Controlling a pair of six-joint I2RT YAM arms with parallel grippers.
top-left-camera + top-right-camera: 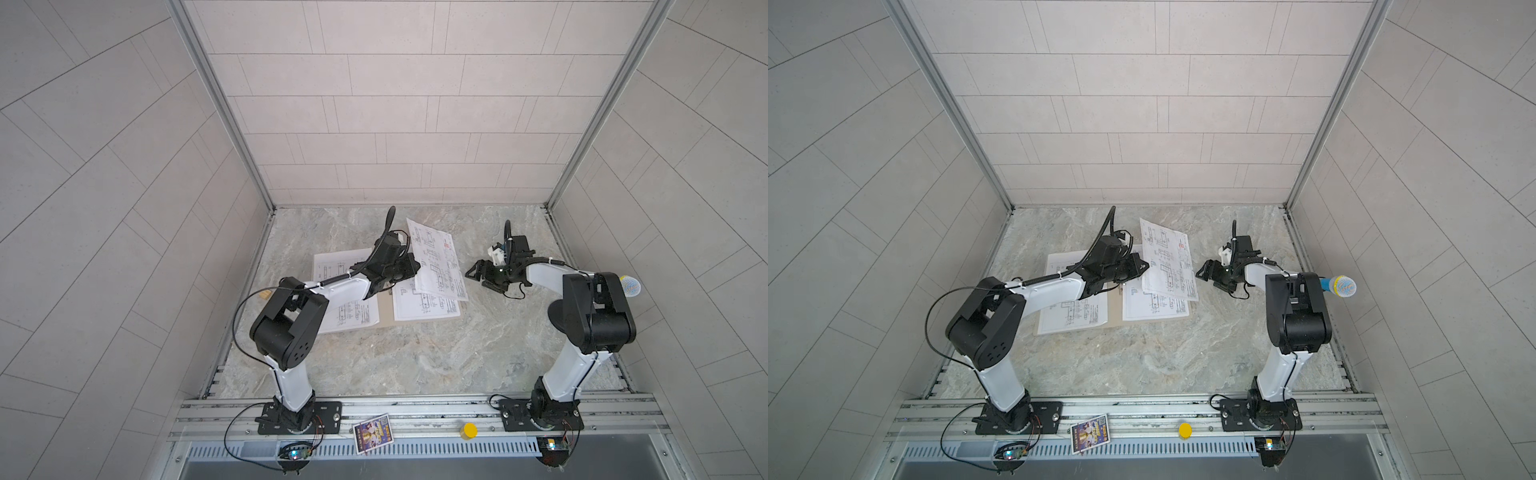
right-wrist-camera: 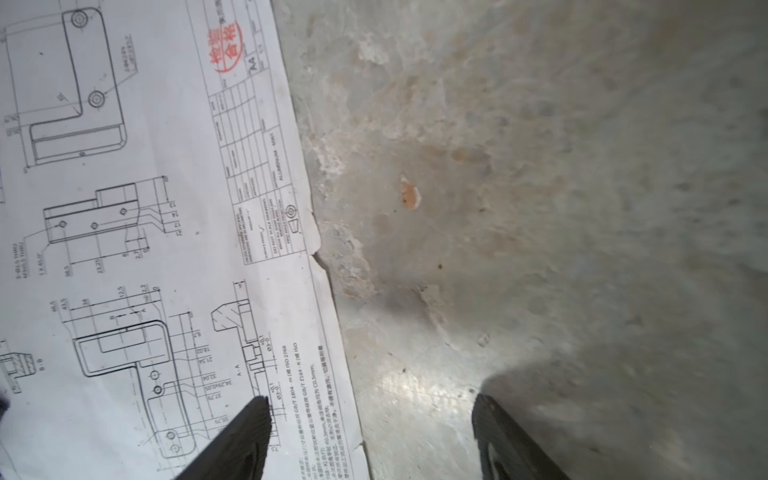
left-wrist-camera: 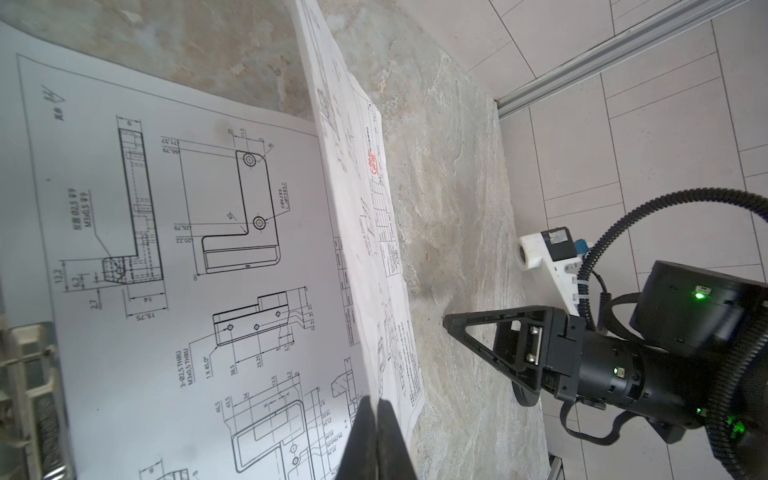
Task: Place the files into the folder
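Observation:
The tan folder lies open on the marble table, its metal ring clip showing in the left wrist view. One white drawing sheet covers its left half and another its right half. A third sheet, with a red stamp, slants over the right half, its left edge raised. My left gripper is shut on that edge. My right gripper stands open just right of that sheet, holding nothing.
A colourful picture card and a yellow cap rest on the front rail. A blue microphone-like object sits behind the right arm's elbow. A small wooden block lies at the table's left edge. Tiled walls close in three sides.

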